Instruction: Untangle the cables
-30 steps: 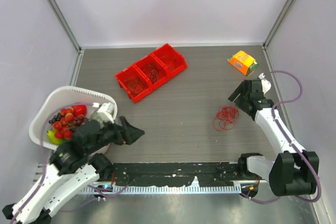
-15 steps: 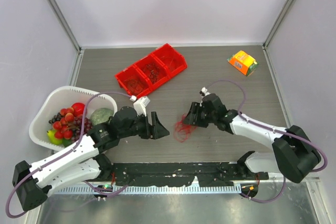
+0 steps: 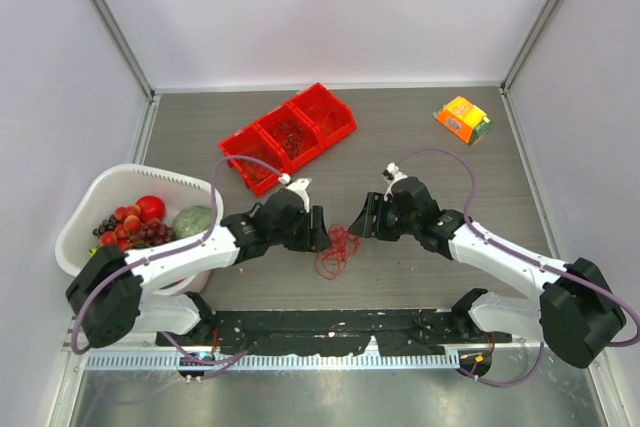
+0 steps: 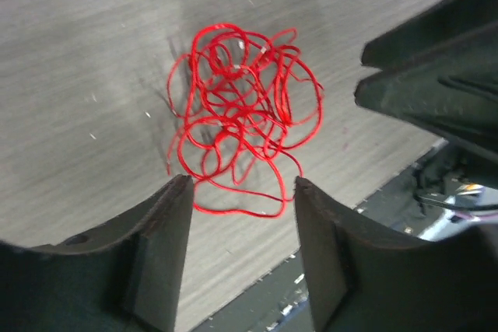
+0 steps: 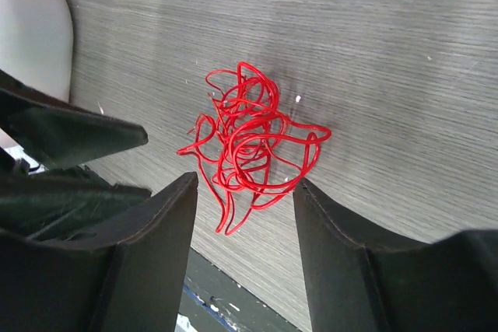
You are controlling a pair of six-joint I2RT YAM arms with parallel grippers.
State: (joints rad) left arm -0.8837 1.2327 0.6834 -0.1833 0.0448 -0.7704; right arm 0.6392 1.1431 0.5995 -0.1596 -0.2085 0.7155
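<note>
red bin (image 3: 262, 121), fruit basket (image 3: 130, 170), orange box (image 3: 461, 118)

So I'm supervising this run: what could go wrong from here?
The left gripper and right gripper face each other closely across one red cable clump; they could collide. Both jaws stand open by many loops, so a pinch may catch several strands, and pulling could tighten the tangle.

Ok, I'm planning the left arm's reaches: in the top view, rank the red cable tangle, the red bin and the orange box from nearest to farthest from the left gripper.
1. Red cable tangle: just beside the left gripper, toward the table's near middle.
2. Red bin: farther back, slightly to the left.
3. Orange box: far back on the right side.
</note>
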